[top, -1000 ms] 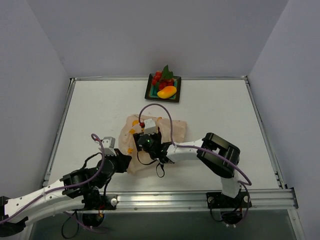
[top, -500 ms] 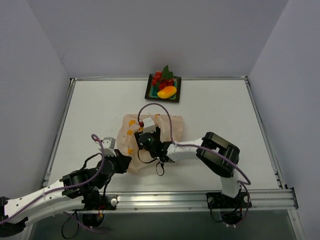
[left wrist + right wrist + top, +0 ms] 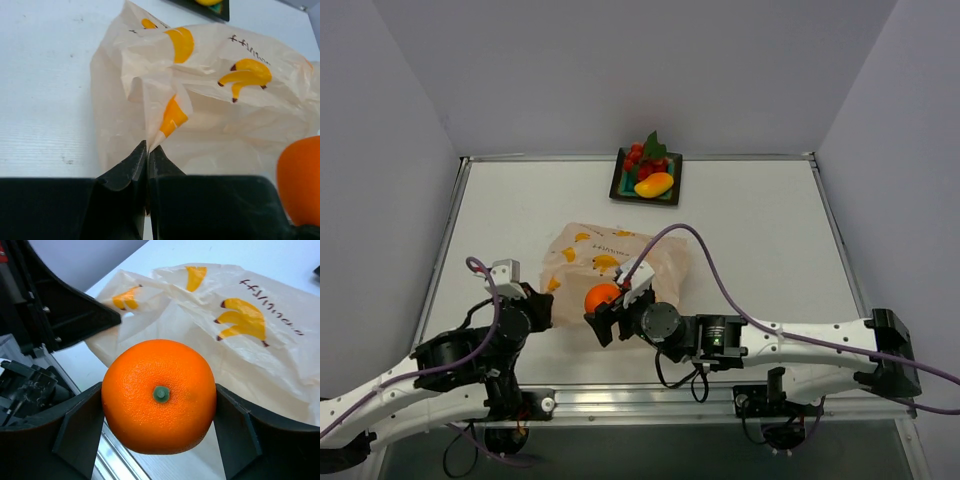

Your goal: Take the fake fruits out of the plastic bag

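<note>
The pale peach plastic bag (image 3: 620, 262) with banana prints lies crumpled mid-table; it also shows in the left wrist view (image 3: 210, 100) and the right wrist view (image 3: 240, 325). My left gripper (image 3: 542, 305) is shut on a fold of the bag's near left edge (image 3: 148, 145). My right gripper (image 3: 603, 308) is shut on the round orange (image 3: 600, 297), held outside the bag well above the table near its front edge (image 3: 159, 395). The orange also shows at the right edge of the left wrist view (image 3: 300, 180). The mango (image 3: 653, 184) and red grape cluster (image 3: 645, 160) lie on the far tray.
The square dark tray (image 3: 646, 177) with teal centre stands at the table's far edge. A metal rail (image 3: 650, 398) runs along the near edge. Purple cables (image 3: 720, 285) arch over the right arm.
My right gripper has pulled back out of the bag toward the near edge with the orange in it. The left gripper shifted left and up, holding the bag, which has spread flatter.
</note>
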`<action>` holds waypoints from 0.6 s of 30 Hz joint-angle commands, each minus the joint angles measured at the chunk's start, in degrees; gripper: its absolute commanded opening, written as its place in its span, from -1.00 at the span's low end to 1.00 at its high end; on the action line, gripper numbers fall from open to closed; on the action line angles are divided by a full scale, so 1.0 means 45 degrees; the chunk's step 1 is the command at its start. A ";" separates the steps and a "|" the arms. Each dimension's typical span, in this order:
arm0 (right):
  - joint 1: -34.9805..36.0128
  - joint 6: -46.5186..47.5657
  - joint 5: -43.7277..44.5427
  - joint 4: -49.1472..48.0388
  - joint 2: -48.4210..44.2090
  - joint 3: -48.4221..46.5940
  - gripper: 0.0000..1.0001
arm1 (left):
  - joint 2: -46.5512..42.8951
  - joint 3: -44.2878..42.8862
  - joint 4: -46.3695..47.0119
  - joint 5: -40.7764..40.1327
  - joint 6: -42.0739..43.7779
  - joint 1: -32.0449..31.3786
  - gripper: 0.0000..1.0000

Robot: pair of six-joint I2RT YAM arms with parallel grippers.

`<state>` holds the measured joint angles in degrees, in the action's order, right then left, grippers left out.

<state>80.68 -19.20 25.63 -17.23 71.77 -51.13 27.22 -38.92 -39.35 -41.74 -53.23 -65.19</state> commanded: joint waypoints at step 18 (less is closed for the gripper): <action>-0.9448 0.1024 -0.1908 -0.0951 0.3129 -0.4807 0.06 | -0.1185 -0.3090 -0.5979 -0.2348 -0.0396 -0.0025 -0.95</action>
<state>43.27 -15.99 18.52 -18.98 77.93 -71.37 22.55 -50.54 -59.40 -50.54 -54.43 -65.19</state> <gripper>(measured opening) 0.725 0.027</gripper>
